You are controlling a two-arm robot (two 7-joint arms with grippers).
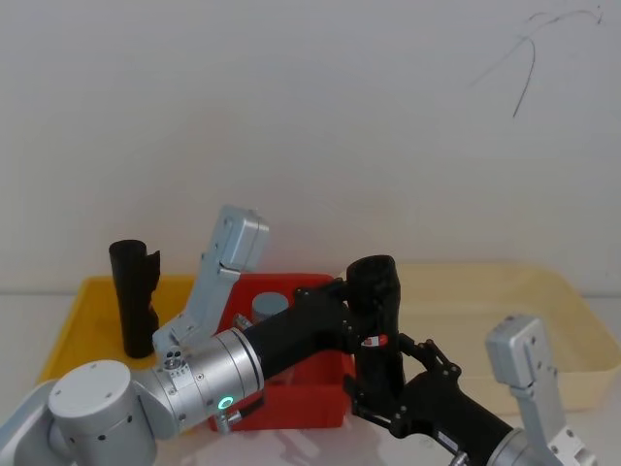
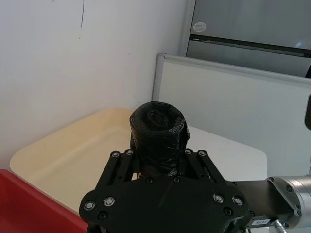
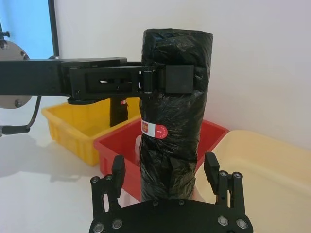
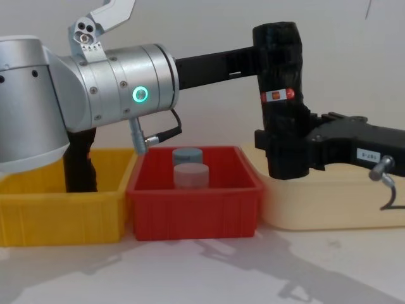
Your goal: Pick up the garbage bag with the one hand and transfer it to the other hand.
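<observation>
Currently the left end effector (image 3: 176,80) is clamped on the upper part of the garbage bag (image 3: 170,121), which is held upright in the air above the far side of the counter (image 4: 190,272), near where the red bin (image 4: 193,193) meets the cream tray (image 4: 329,202). The right end effector (image 3: 165,167) is spread around the bag's lower end, untouching. The handover is judged midway: the right must be closed before the left is released.
</observation>
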